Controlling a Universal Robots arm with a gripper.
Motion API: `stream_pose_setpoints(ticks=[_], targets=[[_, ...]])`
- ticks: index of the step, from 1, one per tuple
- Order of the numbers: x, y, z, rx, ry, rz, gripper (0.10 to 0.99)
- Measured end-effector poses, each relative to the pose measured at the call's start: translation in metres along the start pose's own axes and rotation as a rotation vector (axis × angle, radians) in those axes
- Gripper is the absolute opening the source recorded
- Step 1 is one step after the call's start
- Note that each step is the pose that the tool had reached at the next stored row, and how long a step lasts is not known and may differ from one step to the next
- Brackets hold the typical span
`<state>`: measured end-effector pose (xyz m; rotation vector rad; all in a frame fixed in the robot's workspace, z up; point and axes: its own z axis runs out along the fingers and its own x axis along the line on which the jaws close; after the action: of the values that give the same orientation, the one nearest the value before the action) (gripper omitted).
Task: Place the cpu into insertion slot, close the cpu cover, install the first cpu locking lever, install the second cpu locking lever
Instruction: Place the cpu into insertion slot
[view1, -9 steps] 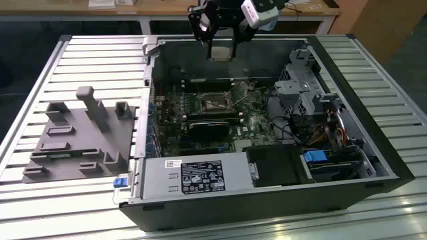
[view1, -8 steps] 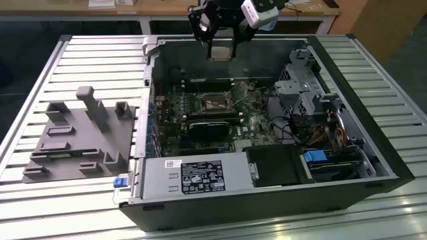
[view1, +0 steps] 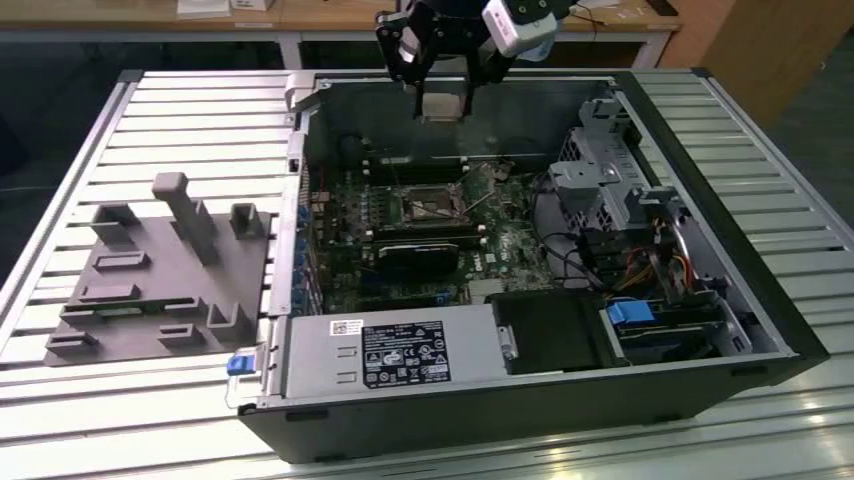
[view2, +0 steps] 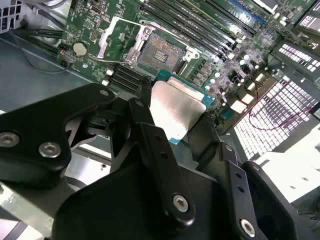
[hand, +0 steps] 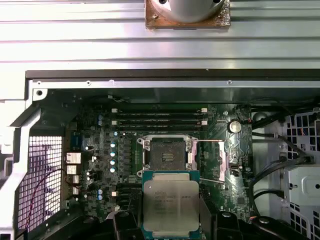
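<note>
Surface: slatted metal table (view1: 80, 150), open PC case (view1: 534, 420) sitting on it.
Claw: gripper (view1: 443, 100) pinching the cpu (view1: 443, 106), 12 o'clock in the exterior view.
Slot: insertion slot (view1: 424, 205) uncovered, roughly 6 o'clock from the cpu.

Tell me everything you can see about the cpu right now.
The cpu is a flat square chip with a silvery-grey metal top bearing faint print, set on a green base that shows as a thin border. The claw is shut on it, black fingers pressing its opposite edges. It hangs above the green circuit board, short of the insertion slot, which lies uncovered, and it touches nothing but the claw.
</note>
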<state>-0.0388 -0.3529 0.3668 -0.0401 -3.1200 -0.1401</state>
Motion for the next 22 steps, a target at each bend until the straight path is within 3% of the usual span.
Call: stream_pose_setpoints(ticks=[4, 12, 22], targets=[[0.0000, 0.0000, 0.0004, 0.000, 0.0000, 0.000, 0.537], [-0.0001, -0.0007, 0.0084, 0.001, -0.0011, 0.000, 0.537], [-0.0003, -0.0019, 0.0214, 0.015, -0.0041, 0.000, 0.537]])
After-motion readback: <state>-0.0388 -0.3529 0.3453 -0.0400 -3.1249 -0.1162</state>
